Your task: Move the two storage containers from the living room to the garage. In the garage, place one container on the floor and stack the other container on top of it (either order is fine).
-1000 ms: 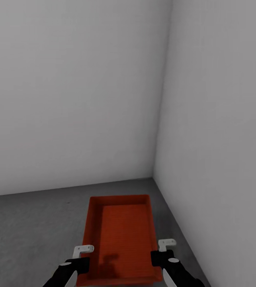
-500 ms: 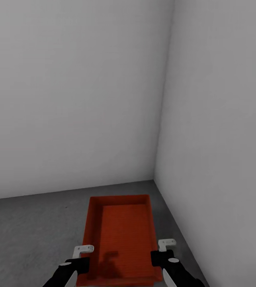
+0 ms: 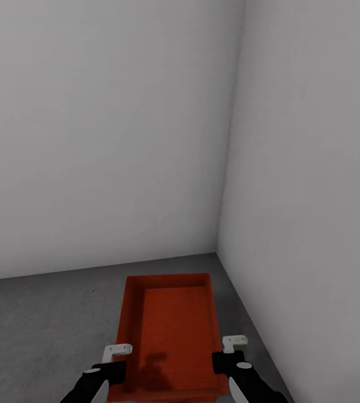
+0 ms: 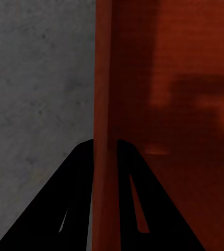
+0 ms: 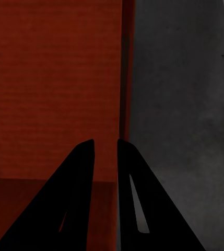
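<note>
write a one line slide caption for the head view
Both grippers, left and right, grip the side walls of an orange-red bin above the grey floor in a bare corner.

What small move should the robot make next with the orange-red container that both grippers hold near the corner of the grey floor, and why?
Probably lower it straight down. The container is held at its long walls by the left gripper and the right gripper, each with one finger on either side of a wall. The concrete floor lies below, beside the wall. Whether it already touches is unclear, so descend slowly.
</note>
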`<state>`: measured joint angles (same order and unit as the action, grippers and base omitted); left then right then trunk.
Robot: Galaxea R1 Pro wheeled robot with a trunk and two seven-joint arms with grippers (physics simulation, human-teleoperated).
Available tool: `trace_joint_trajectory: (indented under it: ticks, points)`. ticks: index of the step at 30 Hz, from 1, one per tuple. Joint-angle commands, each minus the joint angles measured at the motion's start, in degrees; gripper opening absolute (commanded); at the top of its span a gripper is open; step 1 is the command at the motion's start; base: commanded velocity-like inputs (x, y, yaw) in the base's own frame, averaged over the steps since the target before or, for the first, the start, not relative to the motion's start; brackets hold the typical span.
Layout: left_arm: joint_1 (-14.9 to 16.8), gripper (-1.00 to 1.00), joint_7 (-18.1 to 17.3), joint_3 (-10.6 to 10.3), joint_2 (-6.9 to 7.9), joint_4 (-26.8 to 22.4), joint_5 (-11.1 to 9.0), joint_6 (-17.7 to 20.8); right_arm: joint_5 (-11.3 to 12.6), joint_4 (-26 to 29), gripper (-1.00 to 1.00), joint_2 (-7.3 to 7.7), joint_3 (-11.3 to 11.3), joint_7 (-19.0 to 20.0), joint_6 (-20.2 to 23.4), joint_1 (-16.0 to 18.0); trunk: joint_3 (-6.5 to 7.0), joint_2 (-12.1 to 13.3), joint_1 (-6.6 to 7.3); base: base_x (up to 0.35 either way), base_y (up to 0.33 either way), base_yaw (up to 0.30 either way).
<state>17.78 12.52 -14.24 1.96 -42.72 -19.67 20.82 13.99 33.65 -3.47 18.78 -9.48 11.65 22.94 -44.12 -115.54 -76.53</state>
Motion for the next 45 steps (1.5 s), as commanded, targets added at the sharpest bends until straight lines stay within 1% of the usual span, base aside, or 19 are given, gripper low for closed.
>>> trace_joint_trajectory:
  ticks: [1,45]
  points:
    - [0.1,-1.0,0.5,-0.4,0.07,-2.2,-1.3,0.0,1.1,0.0,-1.0,0.05,0.5,-0.3,0.2,0.0,-0.06,0.0,0.01,0.0,0.0,0.0]
    - [0.1,-1.0,0.5,-0.5,0.07,-2.2,-1.3,0.0,1.1,0.0,-1.0,0.05,0.5,-0.3,0.2,0.0,-0.06,0.0,0.01,0.0,0.0,0.0]
